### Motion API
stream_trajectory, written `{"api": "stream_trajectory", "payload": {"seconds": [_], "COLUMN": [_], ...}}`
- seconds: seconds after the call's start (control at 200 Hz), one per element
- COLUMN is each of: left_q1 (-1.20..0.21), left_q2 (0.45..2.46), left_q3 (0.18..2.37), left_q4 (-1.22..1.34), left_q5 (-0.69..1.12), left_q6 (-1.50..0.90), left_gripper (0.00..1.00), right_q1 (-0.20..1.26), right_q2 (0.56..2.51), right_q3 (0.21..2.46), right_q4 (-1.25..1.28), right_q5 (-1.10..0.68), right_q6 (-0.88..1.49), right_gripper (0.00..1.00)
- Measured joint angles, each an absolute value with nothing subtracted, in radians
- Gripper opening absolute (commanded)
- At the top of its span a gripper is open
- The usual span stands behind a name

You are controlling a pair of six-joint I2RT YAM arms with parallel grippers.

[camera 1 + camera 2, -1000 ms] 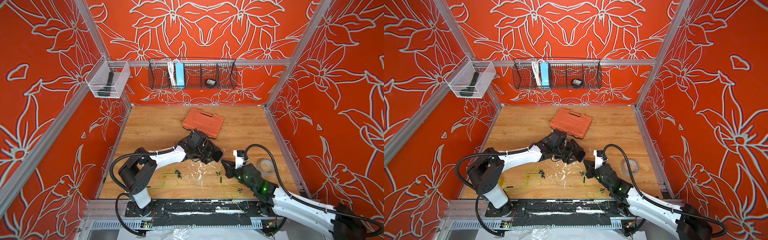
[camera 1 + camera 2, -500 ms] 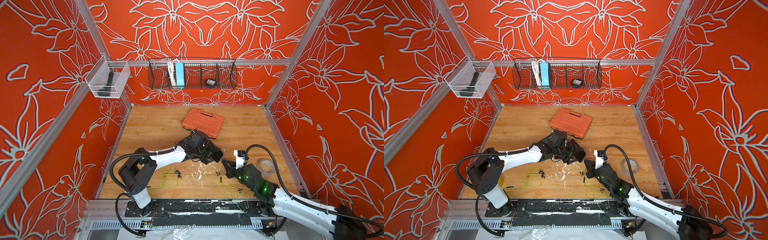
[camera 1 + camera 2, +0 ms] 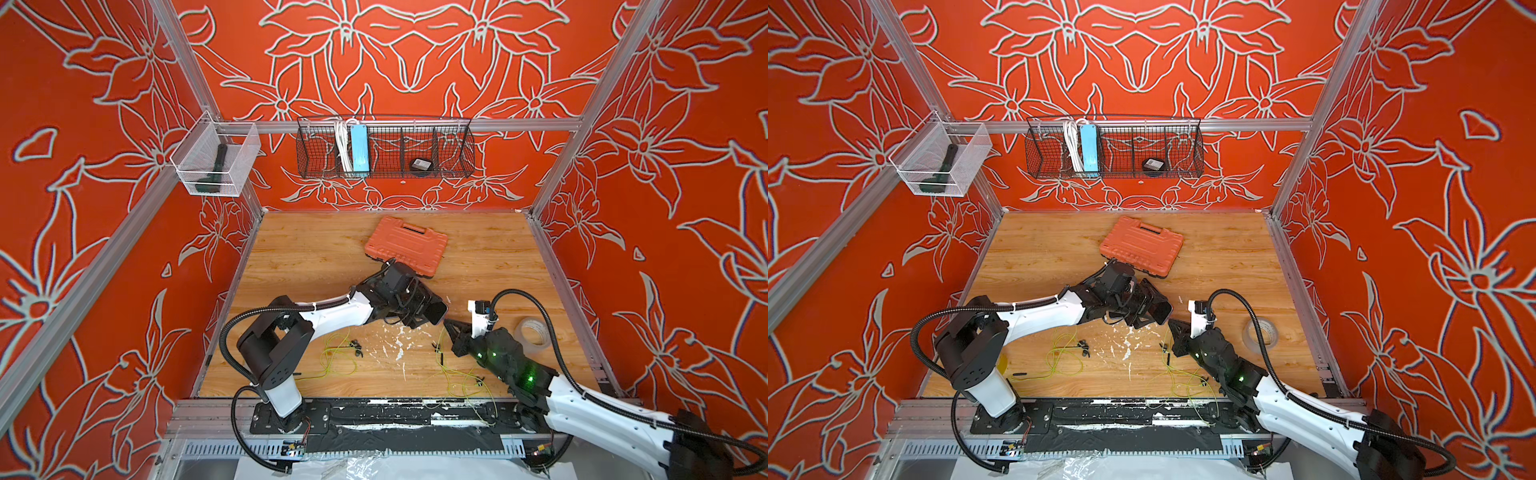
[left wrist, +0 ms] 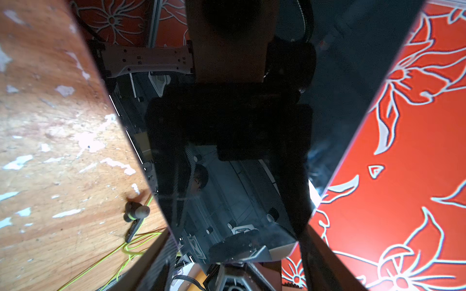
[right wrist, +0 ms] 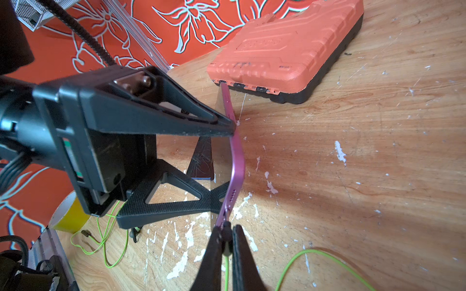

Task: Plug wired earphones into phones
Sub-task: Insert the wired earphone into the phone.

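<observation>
Phone [image 4: 239, 176] between fingers [image 4: 156, 263], earbud [image 4: 137, 213] beside

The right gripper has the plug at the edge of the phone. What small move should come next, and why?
Probably ease the right gripper forward along the axis of the black plug, with the left gripper holding the phone steady. The right gripper is shut on the plug, whose tip meets the phone's pink edge beside the small holes; it looks not yet seated.

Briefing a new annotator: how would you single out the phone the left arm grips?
Over the wooden table, just in front of the orange case, the left end effector grips a phone. Its pink-purple rim marks it out; the right end effector holds a black plug at one end.
</observation>
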State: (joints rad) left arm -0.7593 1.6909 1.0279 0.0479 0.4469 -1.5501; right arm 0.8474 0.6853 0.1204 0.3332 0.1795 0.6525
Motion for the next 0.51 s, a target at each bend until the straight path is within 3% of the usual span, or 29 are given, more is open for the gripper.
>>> {"api": "stream_trajectory", "payload": {"seconds": [0.505], "left_q1": [-0.759], "left_q2": [1.669], "left_q3": [0.972], "left_q4": [0.124], "left_q5": [0.445], "left_q6": [-1.597], "left_gripper": [0.56], "right_q1": [0.847], "right_q2": [0.699], "right_q3": [0.120], "right_q4": [0.352], "right_q5": [0.183], "right_q6": [0.659], "right_gripper": [0.00]}}
